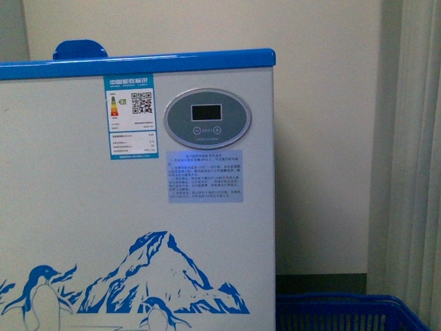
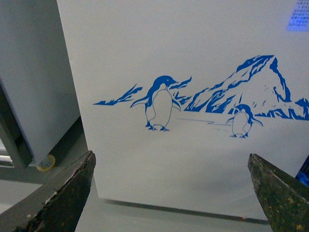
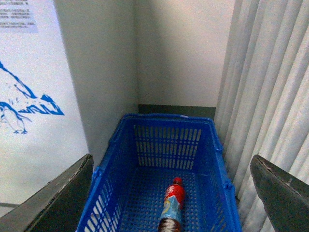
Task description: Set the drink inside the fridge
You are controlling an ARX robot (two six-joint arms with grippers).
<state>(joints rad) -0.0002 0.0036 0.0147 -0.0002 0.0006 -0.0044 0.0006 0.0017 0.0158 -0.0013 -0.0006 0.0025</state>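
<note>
Right wrist view is showing us the drink (image 3: 173,205) lying on its side on the floor of the blue mesh basket (image 3: 164,117). The basket is sitting just beside the fridge (image 3: 29,154), at its right-hand end. Our right gripper (image 3: 170,160) is hovering above that basket, jaws spread wide with nothing between them. Our left gripper (image 2: 170,158) is facing the fridge's penguin-and-mountain picture (image 2: 159,104), jaws likewise spread and empty. A grey-white cabinet (image 2: 34,72) is standing just beside the fridge. In the front view, the fridge's oval display (image 1: 207,118) is dark below its blue rim (image 1: 138,65).
</note>
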